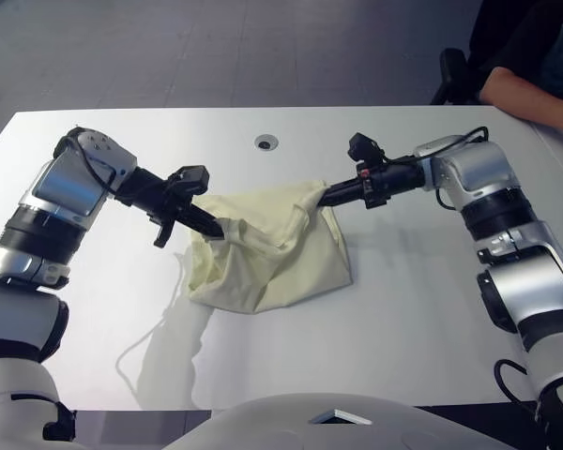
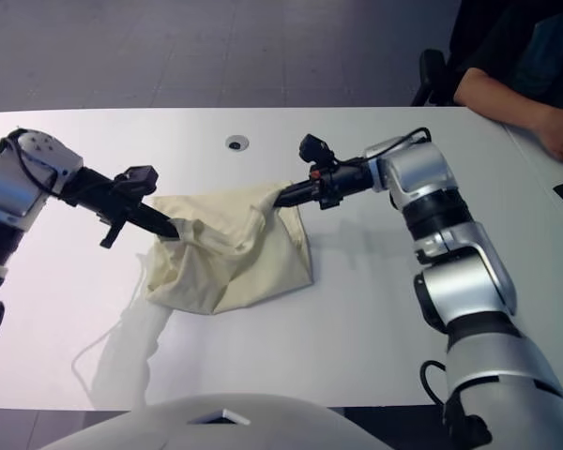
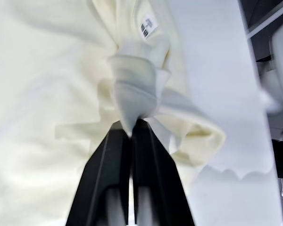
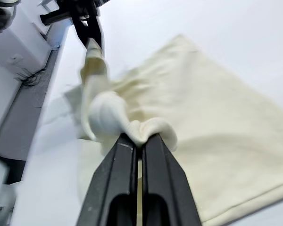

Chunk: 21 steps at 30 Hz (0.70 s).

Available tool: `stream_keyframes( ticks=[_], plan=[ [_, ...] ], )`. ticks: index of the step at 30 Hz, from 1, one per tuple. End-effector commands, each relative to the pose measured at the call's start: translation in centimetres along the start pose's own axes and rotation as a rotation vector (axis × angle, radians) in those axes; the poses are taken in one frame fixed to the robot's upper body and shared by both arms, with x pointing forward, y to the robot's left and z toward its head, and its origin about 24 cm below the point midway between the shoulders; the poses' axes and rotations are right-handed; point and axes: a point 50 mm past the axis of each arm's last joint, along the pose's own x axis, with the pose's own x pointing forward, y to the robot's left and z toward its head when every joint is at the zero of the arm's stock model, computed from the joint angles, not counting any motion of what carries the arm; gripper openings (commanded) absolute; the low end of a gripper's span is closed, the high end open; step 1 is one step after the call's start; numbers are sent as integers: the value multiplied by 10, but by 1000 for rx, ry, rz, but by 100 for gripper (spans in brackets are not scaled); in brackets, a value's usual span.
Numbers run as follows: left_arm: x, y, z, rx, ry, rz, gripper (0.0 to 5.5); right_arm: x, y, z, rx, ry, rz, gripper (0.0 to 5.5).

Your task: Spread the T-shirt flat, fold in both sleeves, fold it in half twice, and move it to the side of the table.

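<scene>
stage: early, spreading | T-shirt (image 1: pixel 272 258) bunched on desk (image 1: pixel 413 328), robot-side of cable hole (image 1: pixel 266 142) | left claw (image 1: pixel 216 228), right claw (image 1: pixel 324 199) each clamped on cloth | left to do: flatten, sleeves, both halvings, move aside

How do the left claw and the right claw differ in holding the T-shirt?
The left claw pinches the T-shirt at its left edge, tilted downward; the right claw pinches its far right corner, tilted downward too. The left claw sits nearer the robot than the right. Both are shut on cloth.
</scene>
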Motion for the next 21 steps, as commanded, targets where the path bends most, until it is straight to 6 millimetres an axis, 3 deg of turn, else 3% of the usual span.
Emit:
stream_keyframes(
  ticks=[1,7,12,21],
  plan=[
    [-5,15,-1,-3,35,39,0,6,-14,12,-32,-8,-76,2],
    [3,40,6,29,63,136,0,13,-28,10,-25,-45,-204,2],
    [8,49,9,31,53,172,0,20,-36,7,-7,-83,-324,2],
    [-17,43,23,71,4,154,0,23,-34,31,-15,-206,-337,2]
  ],
)
